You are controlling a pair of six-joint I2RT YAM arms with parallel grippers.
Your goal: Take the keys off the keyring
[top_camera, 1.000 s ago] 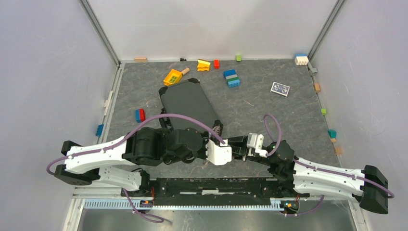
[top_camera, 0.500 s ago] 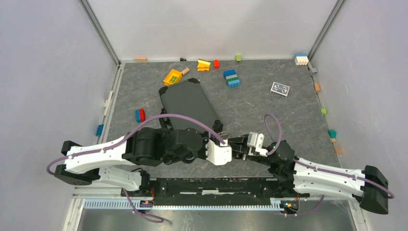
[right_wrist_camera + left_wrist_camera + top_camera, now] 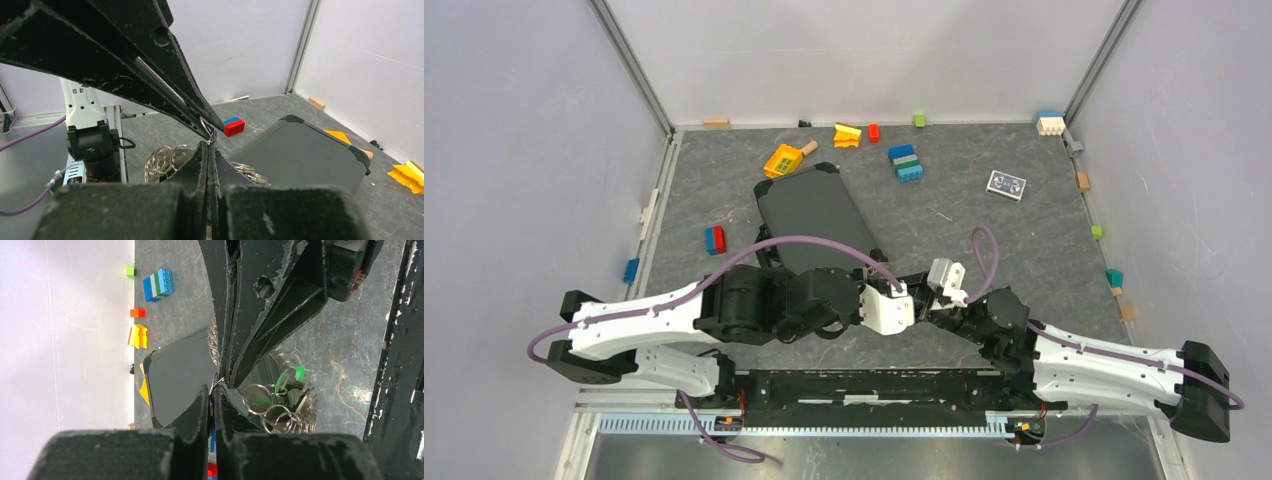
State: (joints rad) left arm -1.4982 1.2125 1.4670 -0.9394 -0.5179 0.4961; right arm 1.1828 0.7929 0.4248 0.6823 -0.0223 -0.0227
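Observation:
The keyring (image 3: 217,381) is a thin wire loop stretched between the two gripper tips, above the table. My left gripper (image 3: 212,391) is shut on its wire; in the top view it (image 3: 910,292) meets the right gripper (image 3: 922,294) tip to tip. My right gripper (image 3: 210,143) is shut on the same wire, and its long fingers (image 3: 260,315) come down from above in the left wrist view. The keys (image 3: 292,412) hang bunched on small split rings (image 3: 161,159) beside a green tag (image 3: 298,374). The arms hide the bunch in the top view.
A black case (image 3: 814,213) lies just beyond the grippers. A red-blue brick (image 3: 715,239) is to its left. Yellow pieces (image 3: 781,160), a blue-green brick stack (image 3: 906,163) and a small card (image 3: 1006,184) lie farther back. Small blocks line the walls.
The right gripper's jaws have closed onto the ring wire. Both grippers have shifted a little away from the arm bases, still tip to tip.

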